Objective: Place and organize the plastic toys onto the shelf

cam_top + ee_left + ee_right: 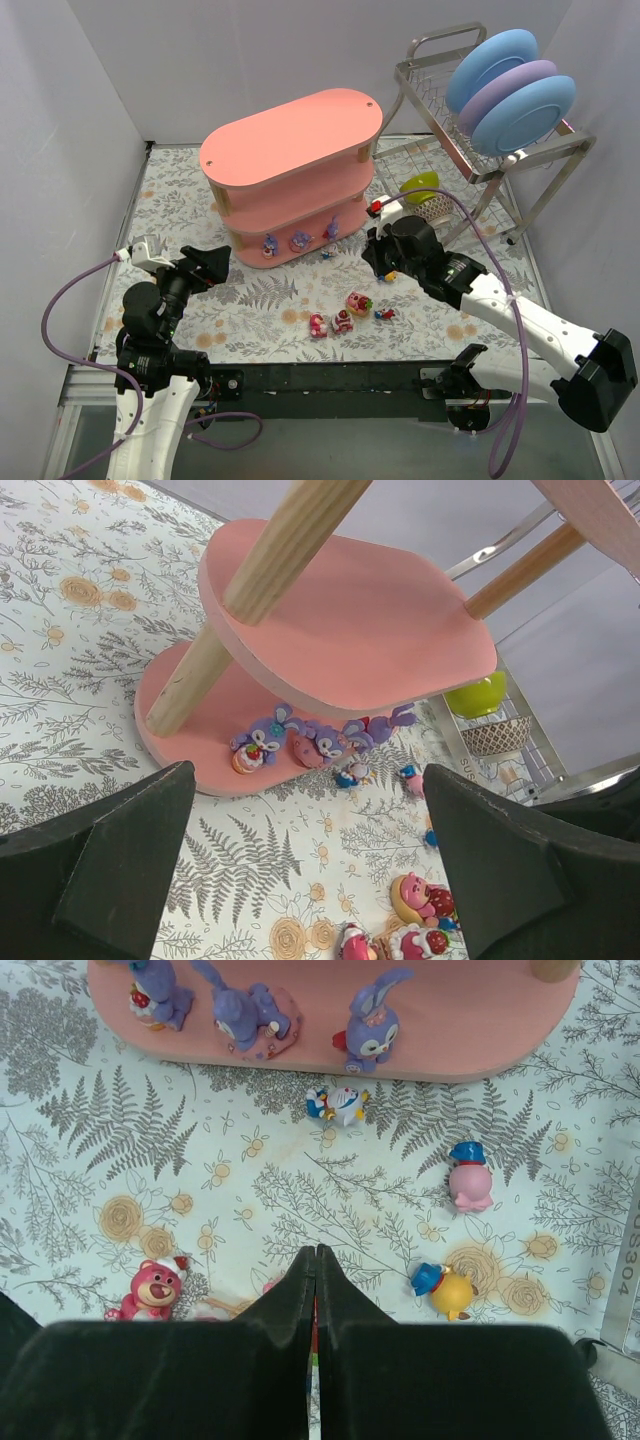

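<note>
Left fingers (120, 870) wide apart, nothing between. Right fingers (345, 1305) pressed together; a red sliver in the seam, can't tell what. Three purple toys (248, 1010) on the shelf (290, 150) bottom tier, tops cropped. Pink bear toy (152, 1288) on the tabletop (250, 300), partly hidden. Dish rack edge (625, 1290) stamp cut off: "S304".

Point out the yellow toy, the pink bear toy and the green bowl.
yellow toy (452, 1294), right wrist view, its body.
pink bear toy (152, 1286), right wrist view, its face.
green bowl (421, 186), top external view, its wall.
</note>
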Motion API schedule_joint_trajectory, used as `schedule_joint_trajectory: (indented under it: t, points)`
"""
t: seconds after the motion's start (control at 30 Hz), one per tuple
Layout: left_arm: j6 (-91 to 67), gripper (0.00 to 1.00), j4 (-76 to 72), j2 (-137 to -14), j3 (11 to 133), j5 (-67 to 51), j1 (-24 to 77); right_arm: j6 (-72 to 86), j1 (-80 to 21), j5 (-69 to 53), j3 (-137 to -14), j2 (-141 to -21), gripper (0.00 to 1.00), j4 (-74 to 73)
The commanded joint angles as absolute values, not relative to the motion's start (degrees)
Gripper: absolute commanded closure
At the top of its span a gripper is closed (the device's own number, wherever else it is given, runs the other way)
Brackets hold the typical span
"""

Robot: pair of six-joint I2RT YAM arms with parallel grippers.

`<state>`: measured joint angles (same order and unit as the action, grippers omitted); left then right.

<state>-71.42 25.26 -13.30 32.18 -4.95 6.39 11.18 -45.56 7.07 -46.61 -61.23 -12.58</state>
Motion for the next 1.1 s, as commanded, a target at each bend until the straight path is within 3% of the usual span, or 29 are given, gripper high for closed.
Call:
schedule_joint_trajectory:
  t: [0.0,0.03,0.07,0.53,1.07]
  points:
    - [-71.45,0.02,25.40,-12.83,31.90,-4.40,6.50,14.06,-44.83,7.12,-51.15,-58.98,0.99,-18.36]
    - [-71.37,0.02,25.49,-12.92,31.82,-4.31,6.50,14.41,-44.74,7.21,-51.41,-58.89,0.99,-19.07]
    - [-71.37,0.02,25.49,-13.18,31.90,-4.31,6.50,14.59,-44.65,7.12,-51.68,-58.71,0.01,-20.03]
    - [-71.54,0.02,25.66,-14.76,32.08,-3.96,6.59,14.42,-43.33,7.92,-51.24,-55.46,0.00,-21.89]
    - [-71.37,0.02,25.58,-15.73,31.99,-4.31,6.50,1.06,-45.35,-11.16,-47.38,-58.27,0.00,-21.36]
